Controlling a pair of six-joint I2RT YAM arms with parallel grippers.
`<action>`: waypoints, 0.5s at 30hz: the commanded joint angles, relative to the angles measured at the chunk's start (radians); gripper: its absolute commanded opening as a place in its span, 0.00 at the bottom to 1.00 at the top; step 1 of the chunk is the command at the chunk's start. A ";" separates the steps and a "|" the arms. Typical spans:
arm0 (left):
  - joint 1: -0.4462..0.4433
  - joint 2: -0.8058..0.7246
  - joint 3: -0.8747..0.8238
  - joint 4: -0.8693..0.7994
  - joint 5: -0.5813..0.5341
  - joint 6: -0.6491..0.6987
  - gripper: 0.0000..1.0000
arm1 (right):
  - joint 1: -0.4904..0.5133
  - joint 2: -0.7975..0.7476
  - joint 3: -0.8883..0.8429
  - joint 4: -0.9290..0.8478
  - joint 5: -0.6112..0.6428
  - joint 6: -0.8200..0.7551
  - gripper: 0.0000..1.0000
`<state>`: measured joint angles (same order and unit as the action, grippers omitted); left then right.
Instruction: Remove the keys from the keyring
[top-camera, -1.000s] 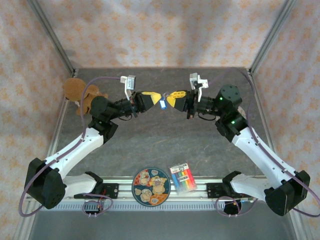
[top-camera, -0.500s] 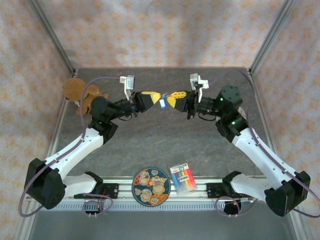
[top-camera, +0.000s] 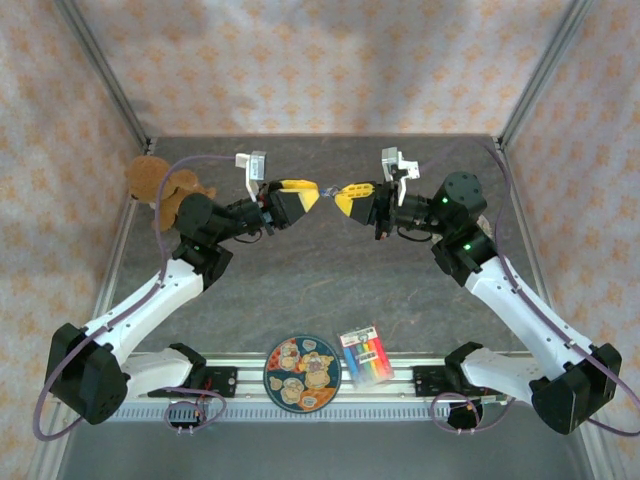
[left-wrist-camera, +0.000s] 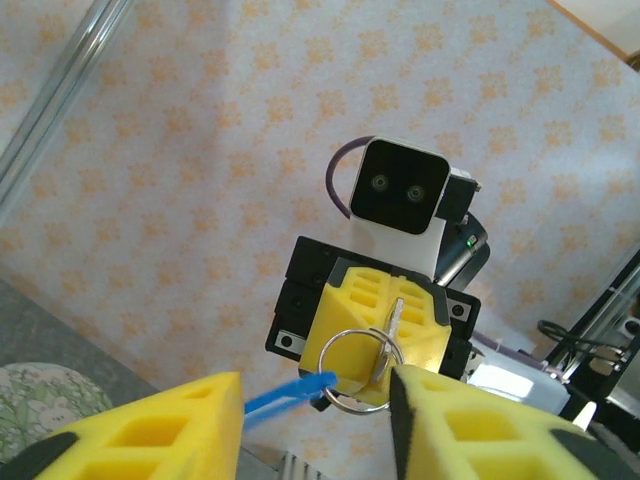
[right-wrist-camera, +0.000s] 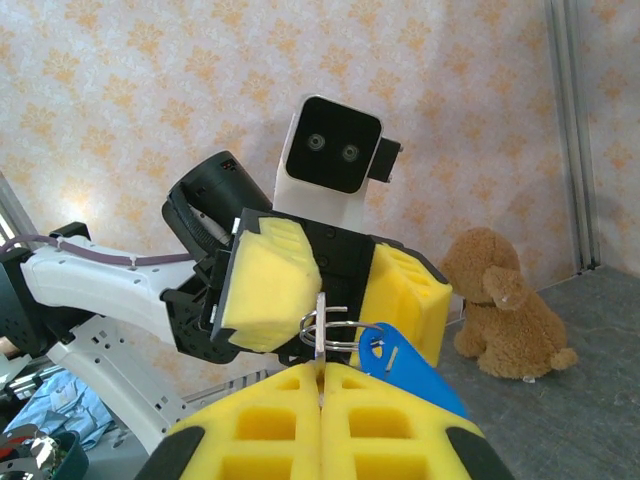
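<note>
Two claws meet mid-air over tabletop (top-camera: 320, 285). My right claw (right-wrist-camera: 320, 385) shut tight on key (right-wrist-camera: 320, 330), blade upright between pads; keyring (left-wrist-camera: 352, 368) and blue tag (right-wrist-camera: 408, 368) hang from it. My left claw (left-wrist-camera: 318, 400) spread open, keyring facing gap

The right gripper (right-wrist-camera: 320, 375), jaws closed, pinches the key (right-wrist-camera: 320, 340), with keyring (right-wrist-camera: 345, 325) and blue tag (right-wrist-camera: 405, 368) attached.

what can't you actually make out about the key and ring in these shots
Right wrist view: the key sits edge-on, partly hidden between the shut fingers of the right gripper.
Top external view: the keyring is too small to tell whether the key is on it.
Left wrist view: the bottom edge cuts off the fingers of the left gripper.
</note>
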<state>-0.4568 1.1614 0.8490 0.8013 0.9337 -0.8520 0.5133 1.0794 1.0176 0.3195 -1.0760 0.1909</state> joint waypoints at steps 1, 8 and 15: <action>0.018 -0.026 -0.014 0.041 -0.013 -0.002 0.49 | -0.004 -0.022 0.014 0.053 -0.037 0.002 0.00; 0.051 0.001 0.005 0.187 0.054 -0.118 0.61 | -0.004 -0.012 0.031 0.042 -0.088 -0.010 0.00; 0.052 0.096 0.042 0.429 0.154 -0.336 0.63 | -0.004 0.038 0.084 0.042 -0.166 -0.016 0.00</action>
<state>-0.4107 1.2247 0.8547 1.0348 1.0157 -1.0527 0.5133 1.1053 1.0550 0.3157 -1.1778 0.1806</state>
